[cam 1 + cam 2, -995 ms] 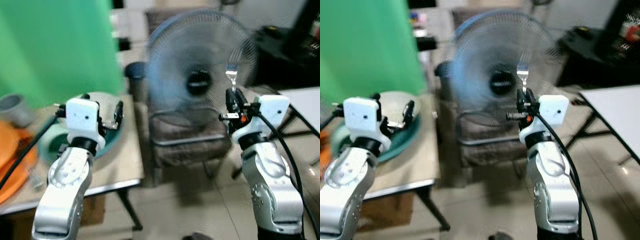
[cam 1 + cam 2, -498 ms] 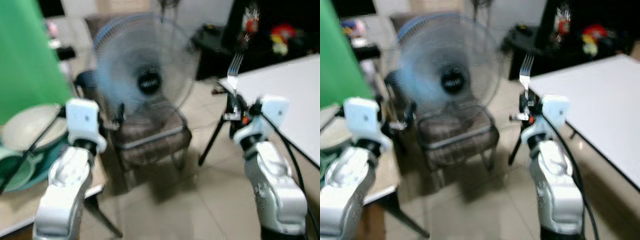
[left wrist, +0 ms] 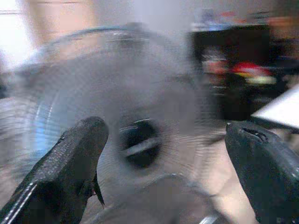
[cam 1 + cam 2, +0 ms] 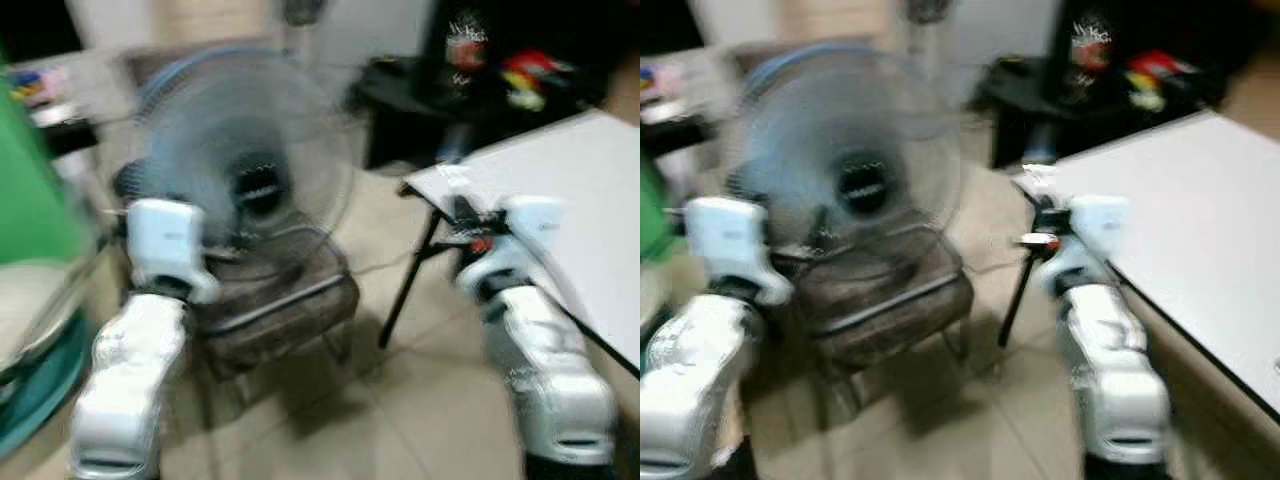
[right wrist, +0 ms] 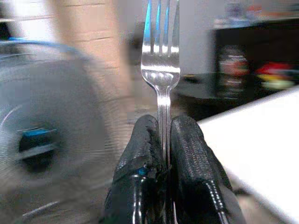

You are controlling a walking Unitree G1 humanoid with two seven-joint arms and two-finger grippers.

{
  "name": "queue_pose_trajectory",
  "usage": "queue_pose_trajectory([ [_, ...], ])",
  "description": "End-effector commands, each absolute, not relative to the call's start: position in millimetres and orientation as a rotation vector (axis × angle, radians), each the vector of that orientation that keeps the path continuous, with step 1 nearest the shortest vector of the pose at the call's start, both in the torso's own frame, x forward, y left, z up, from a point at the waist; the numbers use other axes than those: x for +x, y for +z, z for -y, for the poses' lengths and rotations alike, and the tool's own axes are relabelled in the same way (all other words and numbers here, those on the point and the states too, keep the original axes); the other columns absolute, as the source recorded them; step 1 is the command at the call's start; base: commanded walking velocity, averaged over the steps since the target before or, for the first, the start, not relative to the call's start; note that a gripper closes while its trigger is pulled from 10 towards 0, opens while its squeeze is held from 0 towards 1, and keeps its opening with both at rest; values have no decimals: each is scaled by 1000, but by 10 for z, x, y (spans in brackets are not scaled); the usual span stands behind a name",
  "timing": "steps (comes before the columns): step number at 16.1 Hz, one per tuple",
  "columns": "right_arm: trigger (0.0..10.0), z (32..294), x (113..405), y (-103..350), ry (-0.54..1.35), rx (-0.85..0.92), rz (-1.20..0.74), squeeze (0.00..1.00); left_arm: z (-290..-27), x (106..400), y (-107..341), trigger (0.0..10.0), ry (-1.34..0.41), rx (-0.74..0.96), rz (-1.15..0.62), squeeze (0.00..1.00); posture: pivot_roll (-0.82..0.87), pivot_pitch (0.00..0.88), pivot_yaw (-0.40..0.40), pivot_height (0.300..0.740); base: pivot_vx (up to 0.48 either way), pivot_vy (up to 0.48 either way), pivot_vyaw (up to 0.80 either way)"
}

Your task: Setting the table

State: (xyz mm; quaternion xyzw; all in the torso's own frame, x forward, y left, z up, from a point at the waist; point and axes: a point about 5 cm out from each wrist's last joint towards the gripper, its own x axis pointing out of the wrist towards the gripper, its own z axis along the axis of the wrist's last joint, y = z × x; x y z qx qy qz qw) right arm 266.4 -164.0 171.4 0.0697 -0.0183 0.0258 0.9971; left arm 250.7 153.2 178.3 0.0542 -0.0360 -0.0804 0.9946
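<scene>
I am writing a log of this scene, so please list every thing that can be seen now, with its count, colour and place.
fork: one, silver, upright between the fingers of the right gripper.
white table: one, on the robot's right, on black legs.
standing fan: one, grey grille with a blue rim, straight ahead.
chair: one, dark brown seat, under and in front of the fan.
black furniture: dark, behind the table, with red and yellow items too blurred to name.
green surface: one, far left.
teal dish: blurred, lower left.
left gripper: black fingers, open, facing the fan.
right gripper: black fingers, shut on the fork.
</scene>
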Motion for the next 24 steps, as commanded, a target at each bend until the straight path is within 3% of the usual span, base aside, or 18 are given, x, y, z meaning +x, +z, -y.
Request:
queue_pose_trajectory([
  [1, 10000, 1556, 2672, 1757, 81, 162, 49, 0, -1619, 2507, 1817, 10000, -136, 127, 82, 0, 68, 0, 10, 740, 424, 0, -800],
  [16, 10000, 1579, 2675, 1746, 55, 184, 23, 0, -1604, 2538, 1815, 10000, -170, 138, 77, 0, 62, 0, 27, 740, 425, 0, -781],
  [20, 10000, 1577, 2653, 1698, 55, 155, -7, 0, -1587, 2562, 1805, 10000, -173, 146, 71, 0, 59, 0, 32, 740, 400, 0, 0],
  [24, 10000, 1581, 2645, 1640, 49, 171, -50, 0, -1568, 2584, 1814, 10000, -185, 151, 74, 0, 55, 0, 39, 740, 0, 67, 0],
])
